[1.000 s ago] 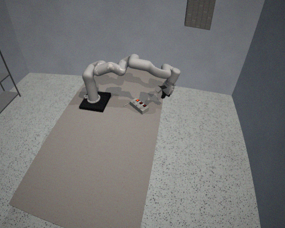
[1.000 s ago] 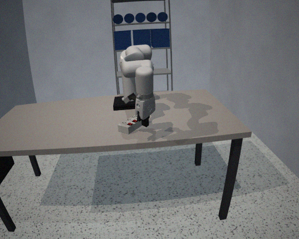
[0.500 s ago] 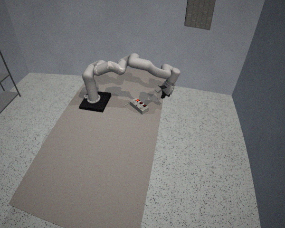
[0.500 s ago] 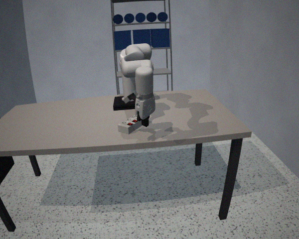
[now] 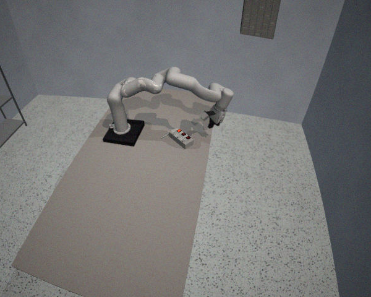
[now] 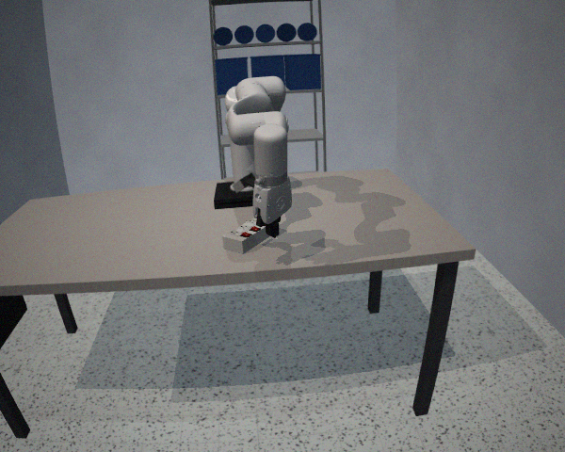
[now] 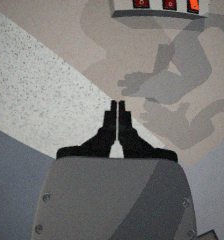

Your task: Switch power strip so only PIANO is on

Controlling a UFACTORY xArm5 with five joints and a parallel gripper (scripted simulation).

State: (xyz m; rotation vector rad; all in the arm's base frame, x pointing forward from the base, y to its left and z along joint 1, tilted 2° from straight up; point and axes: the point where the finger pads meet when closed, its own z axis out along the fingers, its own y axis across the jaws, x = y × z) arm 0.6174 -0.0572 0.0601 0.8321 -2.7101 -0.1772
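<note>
The pale power strip [image 5: 183, 142] [image 6: 233, 242] [image 7: 157, 15] lies flat on the table, switches up. It carries three red switches. The one at the cord end [image 5: 179, 130] [image 7: 193, 5] glows bright orange-red; the middle switch [image 5: 183, 133] [image 6: 255, 228] [image 7: 169, 4] and the switch at the far end [image 5: 188, 137] [image 6: 245, 234] [image 7: 141, 2] are dark red. The labels are too small to read, so I cannot tell which is PIANO. My gripper [image 5: 209, 126] [image 7: 117, 109] is shut and empty. It hangs above the table's edge area, beside the strip on its switch side, touching nothing.
The table [image 5: 125, 198] [image 6: 127, 228] carries the arm's black base plate [image 5: 136, 132] [image 6: 227, 197]. A short pale cord [image 5: 164, 135] leaves the strip toward the base. The table edge runs below the gripper. A shelf rack [image 6: 268, 44] stands behind the table.
</note>
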